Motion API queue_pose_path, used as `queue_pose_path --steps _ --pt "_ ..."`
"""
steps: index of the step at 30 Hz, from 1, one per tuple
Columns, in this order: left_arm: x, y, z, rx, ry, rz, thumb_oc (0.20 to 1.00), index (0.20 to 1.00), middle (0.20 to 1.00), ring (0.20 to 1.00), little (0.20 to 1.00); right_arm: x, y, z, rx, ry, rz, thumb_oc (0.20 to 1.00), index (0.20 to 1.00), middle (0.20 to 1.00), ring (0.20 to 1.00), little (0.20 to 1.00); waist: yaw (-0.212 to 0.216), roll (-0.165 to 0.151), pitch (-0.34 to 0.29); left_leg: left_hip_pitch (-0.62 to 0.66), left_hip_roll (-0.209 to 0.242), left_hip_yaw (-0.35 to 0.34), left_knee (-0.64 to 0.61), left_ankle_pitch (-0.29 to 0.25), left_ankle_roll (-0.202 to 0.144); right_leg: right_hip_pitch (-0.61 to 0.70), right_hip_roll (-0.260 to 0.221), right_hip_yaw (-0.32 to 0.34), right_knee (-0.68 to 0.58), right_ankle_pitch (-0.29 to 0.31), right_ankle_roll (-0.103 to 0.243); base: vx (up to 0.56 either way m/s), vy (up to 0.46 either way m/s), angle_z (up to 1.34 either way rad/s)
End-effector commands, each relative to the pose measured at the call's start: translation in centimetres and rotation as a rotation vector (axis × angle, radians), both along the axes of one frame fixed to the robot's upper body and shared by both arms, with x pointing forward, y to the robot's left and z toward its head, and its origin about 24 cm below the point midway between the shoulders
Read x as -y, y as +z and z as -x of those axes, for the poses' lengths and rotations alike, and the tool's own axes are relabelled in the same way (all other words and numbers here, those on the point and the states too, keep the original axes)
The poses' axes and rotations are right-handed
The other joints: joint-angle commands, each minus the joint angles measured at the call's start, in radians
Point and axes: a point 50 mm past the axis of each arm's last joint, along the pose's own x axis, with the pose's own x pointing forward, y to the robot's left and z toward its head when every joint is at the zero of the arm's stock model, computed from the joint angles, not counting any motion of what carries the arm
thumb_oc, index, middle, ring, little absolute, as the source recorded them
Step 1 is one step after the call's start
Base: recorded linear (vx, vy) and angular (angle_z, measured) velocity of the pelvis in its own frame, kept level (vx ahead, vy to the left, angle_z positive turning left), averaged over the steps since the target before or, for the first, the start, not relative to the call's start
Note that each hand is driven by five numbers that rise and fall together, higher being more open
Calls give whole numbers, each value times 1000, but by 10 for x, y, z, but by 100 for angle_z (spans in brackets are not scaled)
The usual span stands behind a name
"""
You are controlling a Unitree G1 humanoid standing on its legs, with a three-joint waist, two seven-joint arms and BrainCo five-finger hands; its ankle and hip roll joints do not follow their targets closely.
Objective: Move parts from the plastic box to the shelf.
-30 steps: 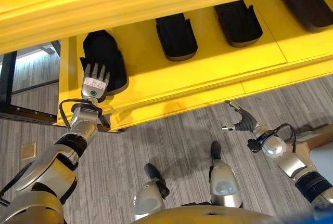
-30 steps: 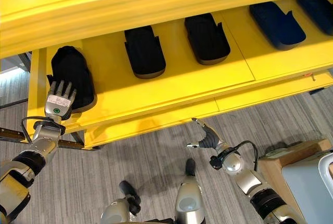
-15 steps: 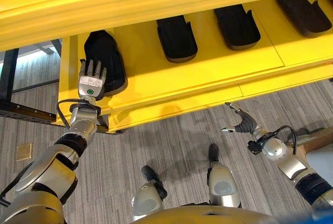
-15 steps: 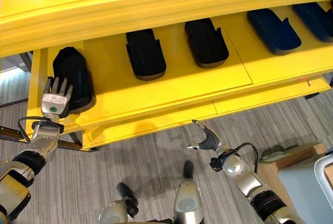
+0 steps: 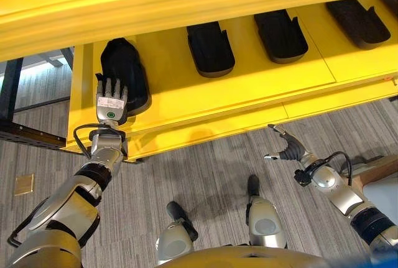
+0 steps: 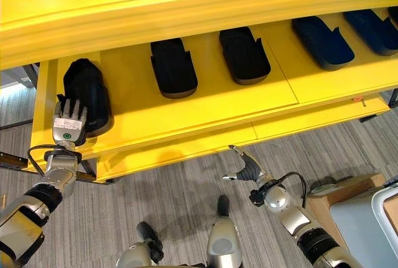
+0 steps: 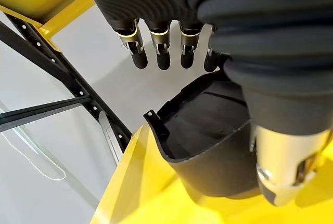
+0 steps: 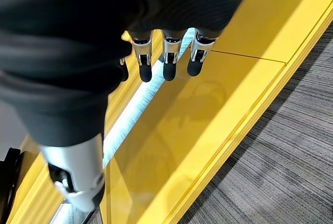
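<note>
A black moulded part (image 5: 124,69) lies at the far left end of the yellow shelf (image 5: 249,94). My left hand (image 5: 111,101) reaches over the shelf's front edge. Its fingers (image 7: 161,52) are straight and spread above the near end of that part (image 7: 208,141), curled round nothing, so the hand is open. My right hand (image 5: 287,150) hangs open over the grey carpet in front of the shelf, holding nothing. Its fingers (image 8: 169,65) are straight and point at the shelf's edge.
More black parts (image 5: 210,49) (image 5: 280,35) (image 5: 360,22) lie in a row along the shelf to the right. An upper yellow board (image 5: 186,0) overhangs them. A black metal frame (image 5: 9,94) stands at the left. A grey box (image 6: 364,224) sits at the lower right beside a brown block (image 6: 339,190).
The camera has shifted slightly. My left hand has stayed over the near end of the leftmost part with its fingers straight. The right hand has hardly moved.
</note>
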Motion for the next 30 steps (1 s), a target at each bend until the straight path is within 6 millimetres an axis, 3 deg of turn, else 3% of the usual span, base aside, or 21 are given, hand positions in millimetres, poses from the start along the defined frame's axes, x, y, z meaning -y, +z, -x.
queue_pose_path --steps 1,5,6,10,16,19,22,23,25,26,28,30 --pt "-25 33 0 260 86 5 1000 1000 1000 1000 1000 -15 10 -7 87 24 -59 1000 1000 1000 1000 1000 16 -32 12 -73 2 -93 138 -56 -9 15 33 -37 144 -150 4 -2 -50 0" --pt "-25 30 14 493 7 167 1000 1000 1000 1000 1000 -10 4 4 73 7 -66 1000 1000 1000 1000 1000 30 -31 5 -65 -3 -107 134 -53 -8 29 35 -44 142 -154 0 34 -53 3" --pt "-21 29 27 614 -78 275 1000 1000 1000 1000 1000 -5 0 14 66 -12 -75 1000 1000 1000 1000 1000 44 -24 -10 -60 -10 -126 127 -49 -7 44 37 -50 139 -158 -3 -12 -42 8" --pt "-4 17 53 667 -180 416 1000 1000 1000 1000 1000 0 -1 27 73 -32 -89 1000 1000 1000 1000 1000 76 -22 -29 -53 -18 -138 111 -33 6 66 34 -78 131 -148 -12 14 -28 24" --pt "10 1 90 581 -288 580 1000 1000 1000 1000 1000 6 -1 40 66 -35 -94 1000 1000 1000 1000 1000 123 -24 -70 -21 -31 -164 72 -29 4 113 31 -104 110 -148 -11 44 16 20" --pt "27 6 99 481 -471 756 1000 1000 1000 1000 1000 8 2 43 63 -12 -98 1000 1000 1000 1000 1000 148 -26 -84 -8 -40 -180 56 -30 5 129 30 -112 99 -144 -7 -3 73 16" --pt "60 6 104 259 -674 1126 1000 1000 1000 1000 1000 7 6 44 76 25 -94 1000 1000 1000 1000 1000 170 -29 -87 4 -55 -188 48 -43 16 143 21 -125 88 -132 4 -55 117 26" --pt "77 3 107 90 -755 1333 1000 1000 1000 1000 1000 5 10 42 89 43 -93 1000 1000 1000 1000 1000 179 -31 -88 14 -66 -185 44 -50 23 148 14 -132 85 -124 13 -51 152 7" --pt "85 1 110 -2 -800 1409 1000 1000 1000 1000 1000 4 12 39 97 55 -91 1000 1000 1000 1000 1000 183 -32 -90 21 -75 -183 38 -54 30 149 10 -132 85 -119 20 -43 190 8" --pt "98 -6 112 -231 -859 1627 1000 1000 1000 1000 1000 0 18 31 116 89 -85 1000 1000 1000 1000 1000 185 -30 -96 38 -92 -174 22 -59 45 147 -3 -131 93 -110 35 -41 302 8" --pt "106 -18 117 -461 -880 1863 1000 1000 1000 1000 1000 -4 27 20 152 149 -36 1000 1000 1000 1000 1000 188 -18 -101 65 -115 -152 -20 -51 73 122 -29 -132 136 -97 62 -74 474 9" --pt "108 -24 119 -540 -874 1978 1000 1000 1000 1000 1000 -10 33 13 173 178 -17 1000 1000 1000 1000 1000 206 -15 -103 91 -135 -127 -50 -63 72 114 -49 -182 166 -73 87 -39 353 -9"
